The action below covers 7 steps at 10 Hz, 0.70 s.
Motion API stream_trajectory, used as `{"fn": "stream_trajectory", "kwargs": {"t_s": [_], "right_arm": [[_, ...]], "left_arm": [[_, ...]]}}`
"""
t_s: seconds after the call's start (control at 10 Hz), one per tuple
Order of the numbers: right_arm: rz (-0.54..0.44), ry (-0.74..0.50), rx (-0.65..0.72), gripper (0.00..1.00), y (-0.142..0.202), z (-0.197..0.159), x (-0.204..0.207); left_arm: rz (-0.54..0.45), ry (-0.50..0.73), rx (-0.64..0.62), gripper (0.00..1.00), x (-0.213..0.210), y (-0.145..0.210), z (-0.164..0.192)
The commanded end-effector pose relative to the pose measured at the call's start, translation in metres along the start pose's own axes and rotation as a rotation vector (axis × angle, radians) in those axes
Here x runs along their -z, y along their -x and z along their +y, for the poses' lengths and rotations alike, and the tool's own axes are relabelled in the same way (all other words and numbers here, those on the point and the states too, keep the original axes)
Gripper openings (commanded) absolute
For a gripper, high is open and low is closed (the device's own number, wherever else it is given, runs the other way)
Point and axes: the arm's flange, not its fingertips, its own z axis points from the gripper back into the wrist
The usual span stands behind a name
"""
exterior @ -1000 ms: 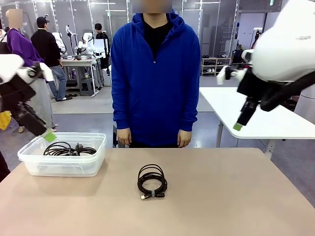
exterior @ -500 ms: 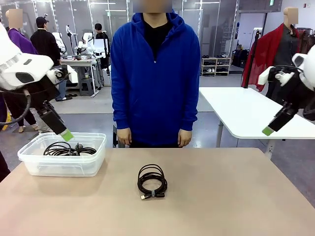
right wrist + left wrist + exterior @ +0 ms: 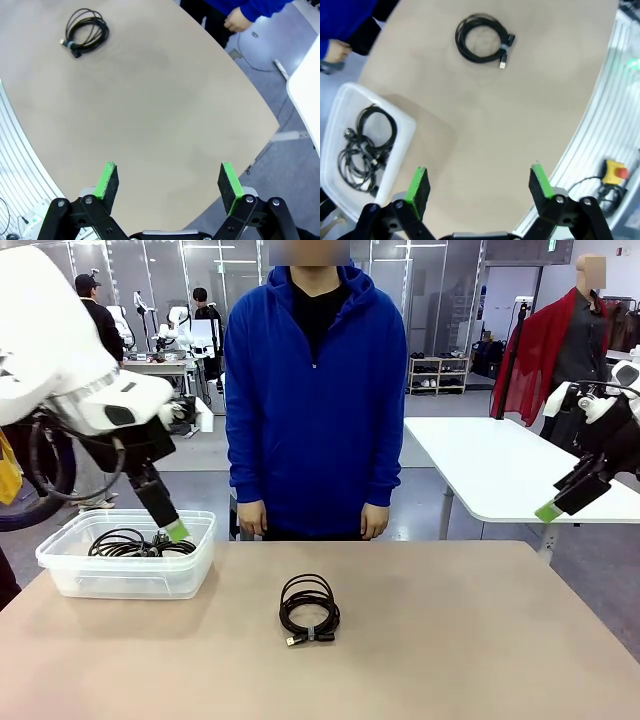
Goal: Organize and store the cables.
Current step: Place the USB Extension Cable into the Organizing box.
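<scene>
One coiled black cable (image 3: 309,608) lies alone in the middle of the desk (image 3: 450,640), about midway between the robot's side and the person's. It is a neat round bundle with a small tie and a slim plug end sticking out at the bottom. More cables (image 3: 135,542) lie in the clear plastic box (image 3: 125,575) at the left side of the desk, so the box looks like the place for storing them.

The left hand (image 3: 477,187) hangs over the box's near corner. Its two green fingers are wide apart and hold nothing. The right hand (image 3: 170,182) is high up past the right side of the desk, also wide apart and empty. The person (image 3: 315,390) stands at the far side with arms down.

The job now seems to be picking up the lone cable. The left hand is closer to it and to the box, so it looks like the better one to use. It should come straight down over the tied part of the ring, where the loops are held together. A grab on just one loop could let the bundle fall open. Then it should lift the cable high enough to clear the box wall and let go over a bare spot inside.
</scene>
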Motion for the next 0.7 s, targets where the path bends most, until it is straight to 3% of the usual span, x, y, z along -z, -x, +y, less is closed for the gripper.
{"fn": "stream_trajectory", "kwargs": {"t_s": [0.0, 0.2, 0.3, 0.4, 0.6], "right_arm": [[-0.031, -0.045, -0.007, 1.0, 0.012, -0.002, 0.001], [-0.036, -0.092, -0.054, 1.0, 0.016, -0.006, 0.011], [-0.013, -0.032, -0.007, 1.0, 0.008, -0.002, 0.002], [-0.013, -0.032, -0.007, 1.0, 0.008, -0.002, 0.002], [-0.013, -0.032, -0.007, 1.0, 0.008, -0.002, 0.002]], "left_arm": [[0.035, -0.022, 0.032, 1.0, 0.01, -0.016, 0.008], [0.014, 0.016, 0.027, 1.0, 0.028, -0.017, 0.007], [-0.023, 0.045, 0.003, 1.0, 0.024, -0.008, 0.006], [0.034, 0.015, 0.024, 1.0, 0.027, -0.017, 0.003], [0.034, 0.015, 0.024, 1.0, 0.027, -0.017, 0.003]]}}
